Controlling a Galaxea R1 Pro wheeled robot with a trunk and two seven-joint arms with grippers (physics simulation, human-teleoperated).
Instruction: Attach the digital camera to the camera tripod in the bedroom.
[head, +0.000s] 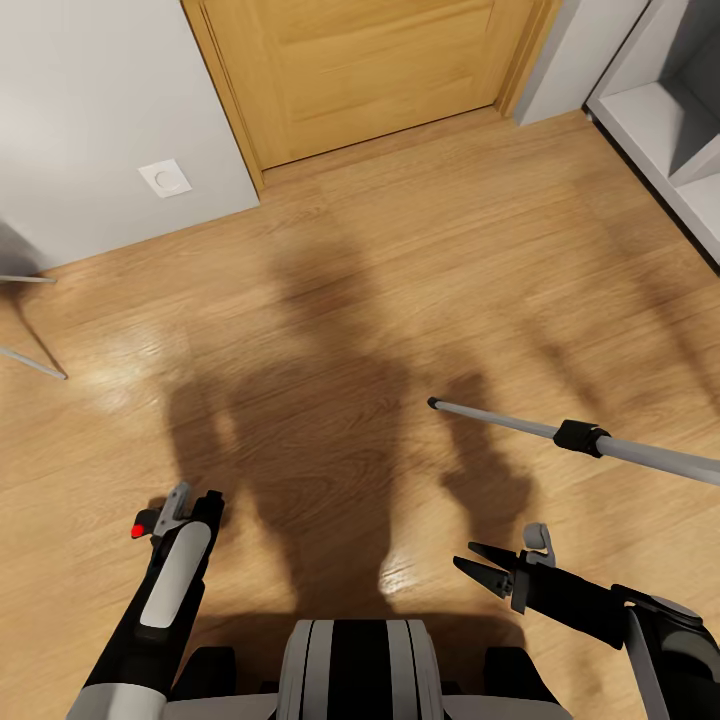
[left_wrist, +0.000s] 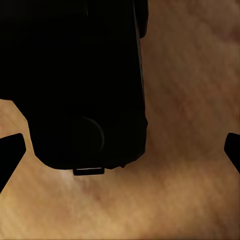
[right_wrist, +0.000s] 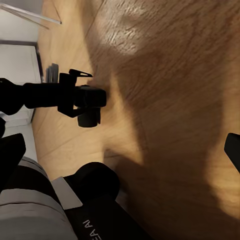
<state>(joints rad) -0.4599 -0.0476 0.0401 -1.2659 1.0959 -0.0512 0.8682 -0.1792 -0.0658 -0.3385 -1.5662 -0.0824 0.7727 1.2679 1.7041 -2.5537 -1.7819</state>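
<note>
The digital camera (head: 150, 522), black with a red dot, sits low over the wood floor right at the tip of my left gripper (head: 185, 510). In the left wrist view its dark body (left_wrist: 85, 75) lies beyond the two fingertips (left_wrist: 12, 155), which stand wide apart without pinching it. The right wrist view shows the camera (right_wrist: 92, 100) at the end of my left arm. One silver leg of the camera tripod (head: 520, 425), with a black joint (head: 580, 437), reaches in from the right. My right gripper (head: 465, 555) is open just below it, holding nothing.
The oak door (head: 380, 70) is straight ahead in the grey wall, with a white round wall plate (head: 165, 178) to its left. A white cube shelf (head: 670, 130) stands at the far right. Thin silver legs (head: 35, 365) of some furniture poke in at the left edge.
</note>
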